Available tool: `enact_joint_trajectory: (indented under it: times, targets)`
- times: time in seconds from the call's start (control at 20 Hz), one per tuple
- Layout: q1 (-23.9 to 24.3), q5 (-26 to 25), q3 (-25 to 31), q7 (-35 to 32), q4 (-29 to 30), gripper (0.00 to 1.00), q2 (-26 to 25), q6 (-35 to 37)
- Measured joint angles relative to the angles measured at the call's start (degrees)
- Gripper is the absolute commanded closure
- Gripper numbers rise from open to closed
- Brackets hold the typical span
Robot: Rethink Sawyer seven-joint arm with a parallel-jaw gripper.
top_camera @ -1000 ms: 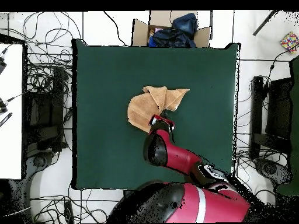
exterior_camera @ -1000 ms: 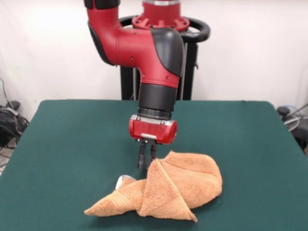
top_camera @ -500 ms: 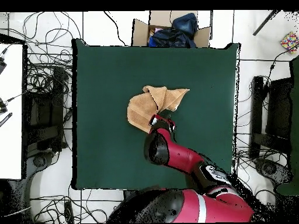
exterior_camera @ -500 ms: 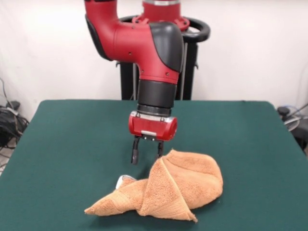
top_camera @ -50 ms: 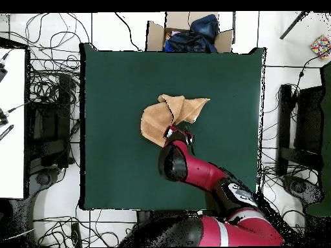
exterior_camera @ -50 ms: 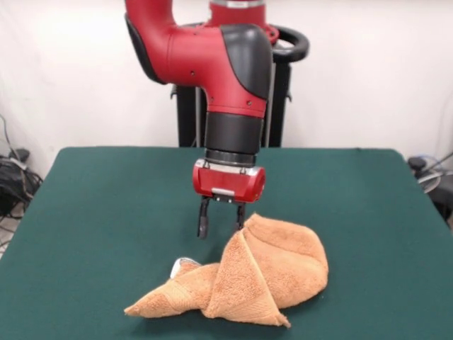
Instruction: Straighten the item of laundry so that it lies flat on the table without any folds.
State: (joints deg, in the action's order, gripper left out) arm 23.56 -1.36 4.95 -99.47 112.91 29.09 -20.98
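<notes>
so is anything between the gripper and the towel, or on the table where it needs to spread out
Nothing visible. The open gripper is at the towel's far edge with one finger against it, and the green table around the crumpled towel is bare.

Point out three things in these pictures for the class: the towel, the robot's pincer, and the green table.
towel (exterior_camera @ -50 ms: 265,280), front view, on the folded upper layer.
pincer (exterior_camera @ -50 ms: 221,219), front view, midway between its open fingertips.
table (top_camera @ -50 ms: 123,90), overhead view, on a bare part of the green top.
</notes>
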Motion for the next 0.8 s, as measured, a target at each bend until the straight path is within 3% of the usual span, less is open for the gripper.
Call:
enact_joint_trajectory:
  times: [0.8]
  targets:
    - [-3.93,4.95,0.09,0.0,3.71,0.0,9.05,8.23]
